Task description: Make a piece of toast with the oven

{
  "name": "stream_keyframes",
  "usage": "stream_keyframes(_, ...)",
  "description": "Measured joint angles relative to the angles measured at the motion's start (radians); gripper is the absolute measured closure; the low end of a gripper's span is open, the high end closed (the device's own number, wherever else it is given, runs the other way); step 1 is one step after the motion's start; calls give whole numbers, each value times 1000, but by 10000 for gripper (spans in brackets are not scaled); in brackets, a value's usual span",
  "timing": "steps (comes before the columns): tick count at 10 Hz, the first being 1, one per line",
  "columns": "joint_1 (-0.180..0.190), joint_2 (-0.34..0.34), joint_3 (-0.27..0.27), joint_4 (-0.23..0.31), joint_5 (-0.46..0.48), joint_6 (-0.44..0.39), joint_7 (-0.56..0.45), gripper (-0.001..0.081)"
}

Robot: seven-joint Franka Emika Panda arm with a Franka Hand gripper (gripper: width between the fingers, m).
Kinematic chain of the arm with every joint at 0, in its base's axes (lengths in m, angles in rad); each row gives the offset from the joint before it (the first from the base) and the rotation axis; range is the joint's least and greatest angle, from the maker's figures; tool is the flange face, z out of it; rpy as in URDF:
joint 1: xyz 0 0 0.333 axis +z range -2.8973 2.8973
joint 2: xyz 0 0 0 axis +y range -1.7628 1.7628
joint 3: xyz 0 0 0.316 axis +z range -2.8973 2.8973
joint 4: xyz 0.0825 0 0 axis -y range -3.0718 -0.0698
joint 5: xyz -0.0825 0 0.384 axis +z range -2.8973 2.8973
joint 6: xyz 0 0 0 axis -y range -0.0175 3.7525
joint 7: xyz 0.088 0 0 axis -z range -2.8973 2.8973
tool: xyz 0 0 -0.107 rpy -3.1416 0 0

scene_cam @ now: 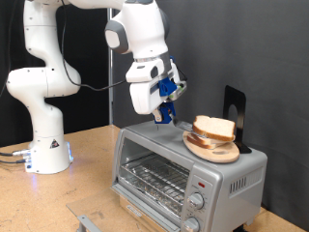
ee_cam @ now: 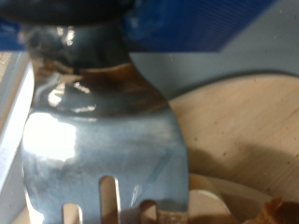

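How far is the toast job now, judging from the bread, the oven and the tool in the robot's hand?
Little looks done. The pale bread slices with tan crust lie on the round wooden plate on top of the small silver toaster oven, whose wire rack behind the open glass door looks bare. In hand: the gripper hovers beside the plate, and the wrist view shows a shiny metal slotted spatula near the bread. Left: bread into oven, toasting.

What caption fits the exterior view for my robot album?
Robot gripper hovers over the silver oven, beside bread slices on a wooden plate.
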Motion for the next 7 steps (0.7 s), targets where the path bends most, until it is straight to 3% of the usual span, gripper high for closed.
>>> stream_keyframes(7, 6, 79, 56, 73, -19, 0, 24, 415)
